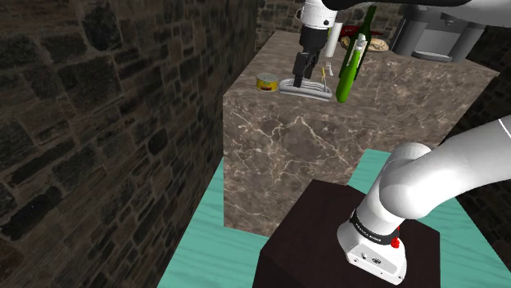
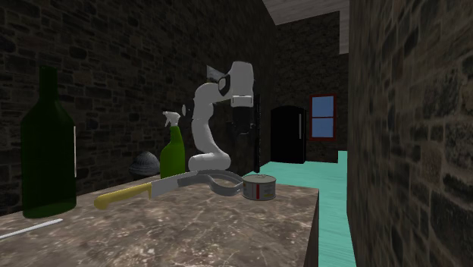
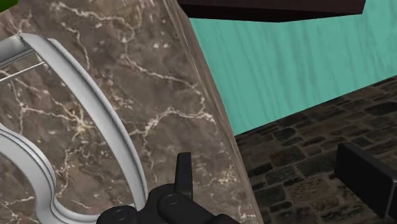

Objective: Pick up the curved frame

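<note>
The curved frame [image 1: 309,89] is a pale grey looped band lying flat on the marble counter [image 1: 287,139], near its front edge. In the second exterior view the curved frame [image 2: 217,180] lies between a knife and a tin can. My black gripper [image 1: 300,78] hangs just above the end of the frame nearest the can, pointing down. In the wrist view the gripper [image 3: 273,177] is open with nothing between its fingers. The curved frame [image 3: 111,124] there lies beside one finger [image 3: 184,173], outside the gap. The gap itself is over the counter's edge and the floor.
A yellowish tin can [image 1: 267,82] stands beside the frame. A green spray bottle [image 1: 348,65] leans on its other side. A yellow-handled knife [image 2: 129,196] and a dark green bottle [image 2: 47,148] lie further along. Stone walls flank the counter, and the floor [image 1: 205,237] is teal.
</note>
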Tool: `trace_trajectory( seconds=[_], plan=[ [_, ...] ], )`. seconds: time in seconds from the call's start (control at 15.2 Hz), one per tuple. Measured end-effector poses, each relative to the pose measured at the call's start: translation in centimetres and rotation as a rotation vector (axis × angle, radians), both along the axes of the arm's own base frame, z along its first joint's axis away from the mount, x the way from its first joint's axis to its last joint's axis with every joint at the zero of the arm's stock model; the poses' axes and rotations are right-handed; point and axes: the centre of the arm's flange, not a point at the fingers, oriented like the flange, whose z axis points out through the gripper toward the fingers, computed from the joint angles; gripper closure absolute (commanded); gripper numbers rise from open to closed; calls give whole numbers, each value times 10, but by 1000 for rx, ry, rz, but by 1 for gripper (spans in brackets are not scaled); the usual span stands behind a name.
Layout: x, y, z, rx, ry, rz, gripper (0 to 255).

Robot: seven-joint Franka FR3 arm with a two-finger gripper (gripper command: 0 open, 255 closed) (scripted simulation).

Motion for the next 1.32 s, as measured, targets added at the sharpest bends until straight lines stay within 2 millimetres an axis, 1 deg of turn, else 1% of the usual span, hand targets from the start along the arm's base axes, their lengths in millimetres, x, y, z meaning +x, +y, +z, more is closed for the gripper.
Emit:
trace_trajectory(
  seconds=[0.2, 0.33, 0.59, 0.66, 0.99, 1.12, 1.32],
  plan=[
    [26, -31, -4, -9, 54, -21, 0],
    [42, -54, -11, -15, 90, -34, 0],
    [73, -104, -22, -28, 163, -62, 0],
    [81, -114, -23, -30, 181, -69, 0],
    [115, -171, -44, -45, 271, -104, 0],
    [122, -181, -50, -48, 286, -109, 0],
    [124, -184, -63, -49, 290, -110, 0]
  ],
)
